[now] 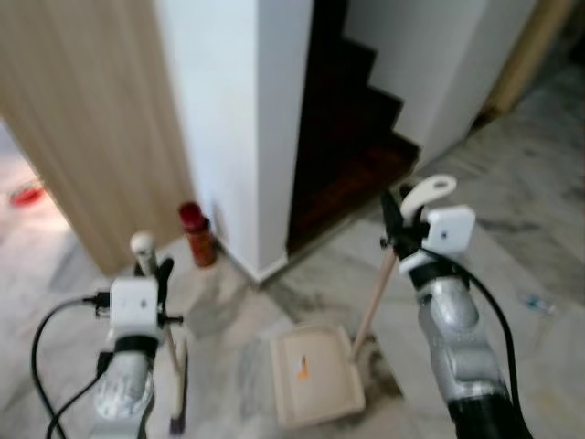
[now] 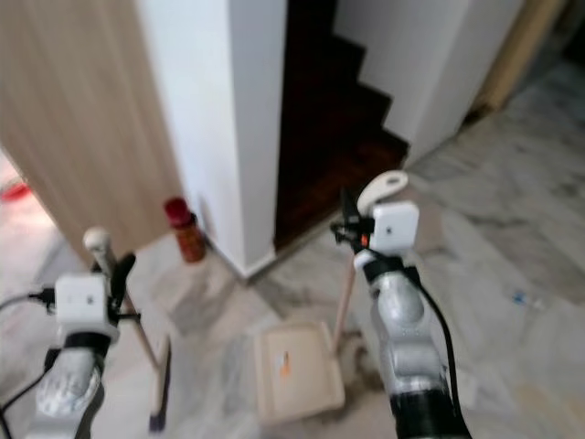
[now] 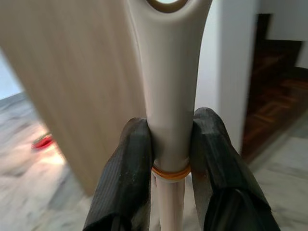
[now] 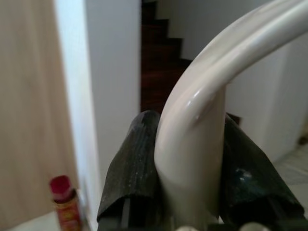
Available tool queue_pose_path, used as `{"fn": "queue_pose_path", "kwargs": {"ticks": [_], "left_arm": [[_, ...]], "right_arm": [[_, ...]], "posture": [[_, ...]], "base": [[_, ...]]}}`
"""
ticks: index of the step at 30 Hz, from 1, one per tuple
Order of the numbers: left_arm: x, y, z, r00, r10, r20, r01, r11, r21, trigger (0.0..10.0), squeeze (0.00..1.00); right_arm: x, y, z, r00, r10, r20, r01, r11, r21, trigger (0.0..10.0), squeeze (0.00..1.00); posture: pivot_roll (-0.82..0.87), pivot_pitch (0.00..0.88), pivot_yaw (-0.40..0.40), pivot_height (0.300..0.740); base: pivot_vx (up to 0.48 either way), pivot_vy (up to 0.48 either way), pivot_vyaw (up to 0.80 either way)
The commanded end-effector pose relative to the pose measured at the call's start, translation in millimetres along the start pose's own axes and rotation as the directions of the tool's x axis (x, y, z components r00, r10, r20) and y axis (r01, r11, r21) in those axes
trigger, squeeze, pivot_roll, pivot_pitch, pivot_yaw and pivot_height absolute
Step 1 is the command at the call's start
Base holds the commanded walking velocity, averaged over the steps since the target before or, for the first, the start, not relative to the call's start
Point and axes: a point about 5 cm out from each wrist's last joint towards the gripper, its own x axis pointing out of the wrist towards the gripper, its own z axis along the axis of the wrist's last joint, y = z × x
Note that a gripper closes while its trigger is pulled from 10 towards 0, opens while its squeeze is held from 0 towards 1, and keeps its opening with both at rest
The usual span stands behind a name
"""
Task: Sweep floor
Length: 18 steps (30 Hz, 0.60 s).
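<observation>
My left gripper (image 1: 154, 271) is shut on the broom handle (image 3: 168, 96), a cream grip on a thin wooden stick. The broom head (image 1: 177, 384) rests on the marble floor at lower left. My right gripper (image 1: 395, 221) is shut on the curved cream top (image 4: 192, 120) of the dustpan handle. Its wooden stick (image 1: 375, 297) slants down to the cream dustpan (image 1: 315, 377), which lies flat on the floor between my arms. An orange speck lies in the dustpan.
A white pillar (image 1: 239, 119) stands straight ahead, with a wooden panel (image 1: 82, 119) to its left and dark wooden stairs (image 1: 352, 155) to its right. A red-capped bottle (image 1: 197, 235) stands at the pillar's foot. Open marble floor (image 1: 521, 210) spreads to the right.
</observation>
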Motion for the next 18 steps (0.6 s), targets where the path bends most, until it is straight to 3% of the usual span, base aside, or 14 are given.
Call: {"fn": "queue_pose_path", "kwargs": {"ticks": [1, 18], "left_arm": [[3.4, 3.2, 8.6, 0.999, 0.0, 0.044, -0.001, 1.0, 0.013, 10.0, 0.0], [6.4, 6.4, 12.7, 0.998, 0.026, 0.058, -0.026, 1.0, -0.012, 10.0, 0.0]], "right_arm": [[2.8, -3.0, 8.7, 0.999, -0.019, 0.042, 0.019, 1.0, -0.001, 10.0, 0.0], [5.4, -2.6, 9.5, 0.999, -0.015, 0.04, 0.016, 1.0, -0.004, 10.0, 0.0]], "posture": [[0.02, 0.072, -0.024, 0.74], [0.02, 0.095, -0.038, 0.74]], "base": [[0.0, 0.0, -0.78], [0.0, 0.0, -0.78]]}}
